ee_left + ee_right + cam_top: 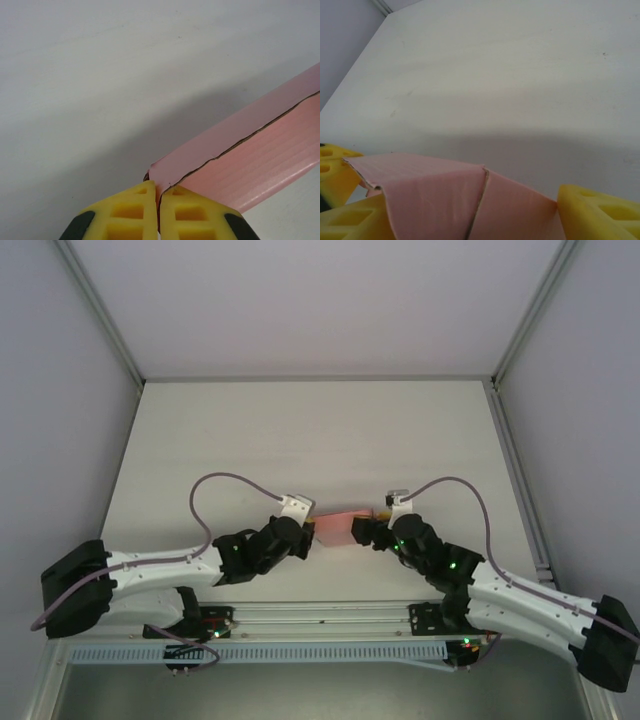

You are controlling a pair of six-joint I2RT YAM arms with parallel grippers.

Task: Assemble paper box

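Top, left-wrist and right-wrist views of the work cell. Your left tool (305, 531) (159, 194) is closed tight on one corner of the paper box (338, 527) (250, 150) (430, 185), its yellow fingertips (132, 212) pinching the thin pink card where two panels meet. From that corner the box runs away up and to the right, its dark cut edge showing along the seam, and it casts a broad shadow on the surface (320, 430) below it. Your right tool (366, 531) (470, 210) meets the box from the opposite end. Its jaws stand wide, one yellow finger (597, 215) on each side of the folded card, which peaks between them with a slit where two flaps adjoin. From above, you see the box as a small pink patch directly between the two tools, near the middle of the surface and towards its near edge. The surface is plain white and matt, faintly scuffed. Pale grey walls enclose it, with aluminium frame rails (100, 310) at the corners. A slotted cable duct (300, 652) runs along the near edge by the arm bases, and a lilac cable (215, 485) loops over each wrist.
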